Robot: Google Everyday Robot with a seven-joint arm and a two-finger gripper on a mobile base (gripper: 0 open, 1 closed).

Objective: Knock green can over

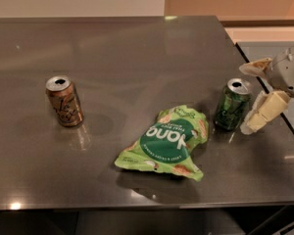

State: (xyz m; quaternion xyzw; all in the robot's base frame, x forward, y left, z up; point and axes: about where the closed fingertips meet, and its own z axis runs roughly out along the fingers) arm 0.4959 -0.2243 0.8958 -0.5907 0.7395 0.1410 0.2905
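Note:
The green can stands upright on the dark table, right of centre near the right edge. Its silver top is open and its side has pale lettering. My gripper comes in from the right edge, just right of the can. It is open and holds nothing. One pale finger is above and behind the can's top. The other finger is low beside the can's right side, very close to it or touching it.
A flat green snack bag lies just left of the green can, near the front. An orange-brown can stands upright at the left. The table's right edge runs just behind the gripper.

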